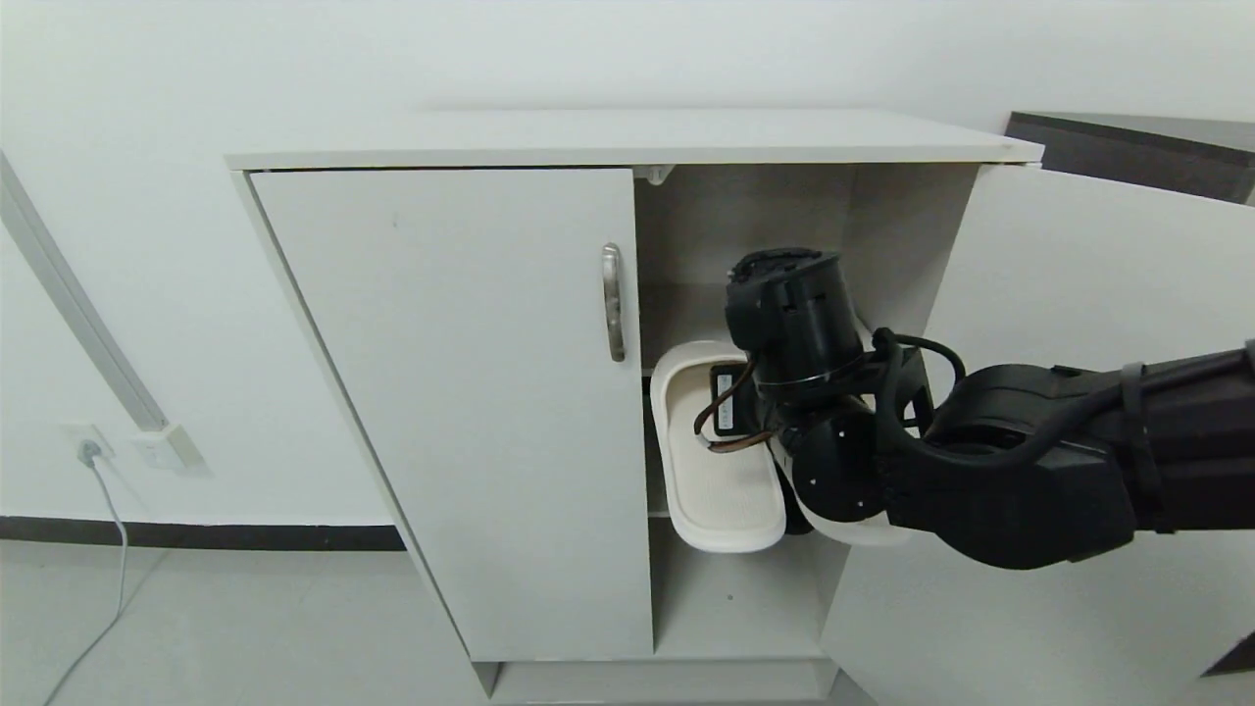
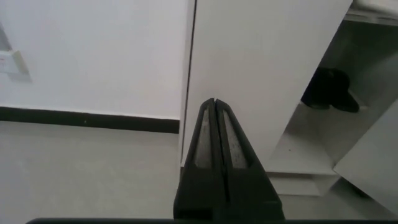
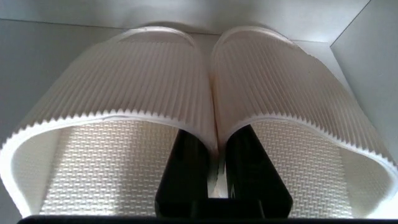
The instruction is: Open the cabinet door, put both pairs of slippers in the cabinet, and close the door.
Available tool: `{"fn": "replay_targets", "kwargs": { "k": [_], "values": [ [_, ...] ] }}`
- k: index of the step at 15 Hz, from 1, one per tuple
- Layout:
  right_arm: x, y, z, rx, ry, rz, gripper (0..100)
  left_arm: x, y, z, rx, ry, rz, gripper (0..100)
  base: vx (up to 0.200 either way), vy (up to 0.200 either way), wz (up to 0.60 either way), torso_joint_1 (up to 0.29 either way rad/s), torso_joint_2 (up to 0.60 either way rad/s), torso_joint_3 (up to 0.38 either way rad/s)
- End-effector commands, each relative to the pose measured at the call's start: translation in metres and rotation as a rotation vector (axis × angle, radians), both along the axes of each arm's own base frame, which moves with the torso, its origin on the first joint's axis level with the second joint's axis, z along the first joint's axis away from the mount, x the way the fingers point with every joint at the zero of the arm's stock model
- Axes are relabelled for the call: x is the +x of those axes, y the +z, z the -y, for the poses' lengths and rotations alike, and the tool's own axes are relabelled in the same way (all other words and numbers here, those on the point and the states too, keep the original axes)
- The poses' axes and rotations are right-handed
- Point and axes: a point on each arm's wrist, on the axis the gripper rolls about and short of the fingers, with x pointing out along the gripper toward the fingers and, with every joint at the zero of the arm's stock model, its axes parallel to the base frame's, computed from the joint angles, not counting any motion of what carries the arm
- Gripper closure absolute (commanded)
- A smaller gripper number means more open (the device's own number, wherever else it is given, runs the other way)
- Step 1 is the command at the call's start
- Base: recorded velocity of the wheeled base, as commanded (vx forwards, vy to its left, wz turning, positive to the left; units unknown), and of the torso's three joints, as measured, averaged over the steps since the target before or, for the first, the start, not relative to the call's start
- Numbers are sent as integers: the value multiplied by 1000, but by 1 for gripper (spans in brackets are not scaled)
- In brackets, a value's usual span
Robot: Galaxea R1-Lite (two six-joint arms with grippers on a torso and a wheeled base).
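Note:
The white cabinet (image 1: 627, 137) has its left door (image 1: 461, 412) closed and its right door (image 1: 1079, 284) swung open. My right arm reaches into the open half at the height of the middle shelf. A pair of white ribbed slippers (image 1: 721, 480) hangs there side by side, heels sticking out over the shelf edge. In the right wrist view my right gripper (image 3: 217, 143) is shut on the slippers (image 3: 211, 93), one finger (image 3: 186, 168) inside each, pinching the inner strap edges together. My left gripper (image 2: 214, 106) is shut and holds nothing, low in front of the closed door (image 2: 261, 74).
A metal handle (image 1: 613, 302) runs down the closed door's right edge. The bottom compartment (image 1: 735, 598) lies below the slippers. A dark shape (image 2: 329, 90) shows inside the cabinet. A wall socket with a cable (image 1: 88, 451) is at the left, a dark tabletop (image 1: 1137, 147) at the back right.

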Motion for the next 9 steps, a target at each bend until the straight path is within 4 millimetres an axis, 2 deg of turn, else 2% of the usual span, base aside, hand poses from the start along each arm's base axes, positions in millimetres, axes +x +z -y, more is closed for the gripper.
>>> {"fn": "replay_targets", "kwargs": {
  "k": [1,4,9],
  "values": [
    [1,1,1,3,-3,3,100,0,0,0,0,2,0,100,200,0,0,7,2,2],
    [2,0,1,-1,-6,0,100,0,0,0,0,2,2,100,200,0,0,4,1,4],
    [13,-9,3,-15,-25,-13,100,0,0,0,-2,2,2,100,0,0,0,0,0,0]
  ]
}}
